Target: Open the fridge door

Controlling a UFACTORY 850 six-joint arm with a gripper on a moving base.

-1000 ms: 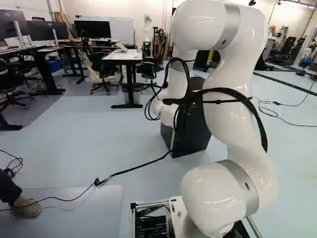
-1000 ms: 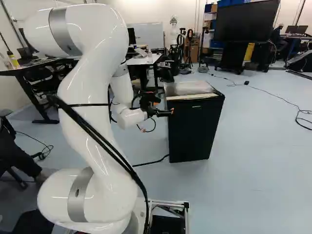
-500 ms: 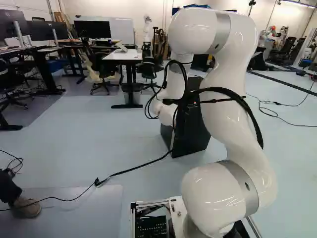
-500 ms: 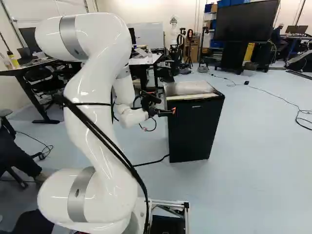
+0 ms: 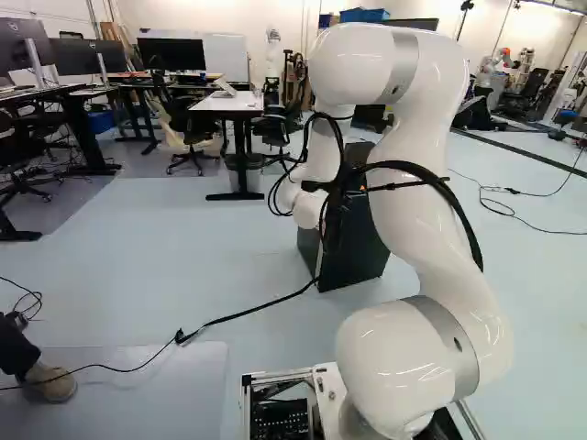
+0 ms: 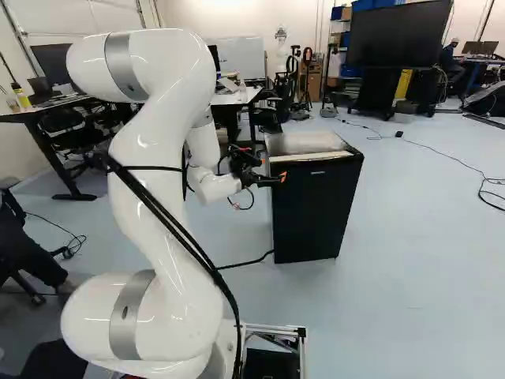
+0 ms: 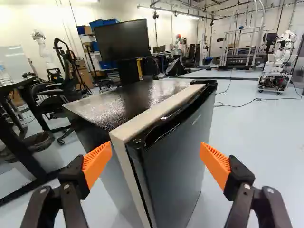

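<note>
The black fridge (image 6: 314,213) stands on the floor with its door shut, door face towards the base. My gripper (image 6: 282,178) is at the door's upper left corner in the right base view. In the wrist view the fridge door (image 7: 178,166) shows nearly edge-on, a pale strip (image 7: 149,114) running along its top beside a dark recessed handle (image 7: 166,129). The gripper (image 7: 156,154) is wide open there, orange pads on either side of the door's near upper corner. Whether a pad touches the fridge cannot be told.
A black cable (image 5: 248,312) crosses the floor to the fridge's foot. Beyond the fridge are a white desk (image 5: 229,103), chairs and a large screen (image 6: 399,35). Another robot (image 7: 280,59) stands far off. A person's shoe (image 5: 50,383) is at the left base view's edge.
The arm's elbow has come down and forward, and the gripper has shifted slightly rightward along the fridge's front in the right base view. Base and fridge have stayed put.
</note>
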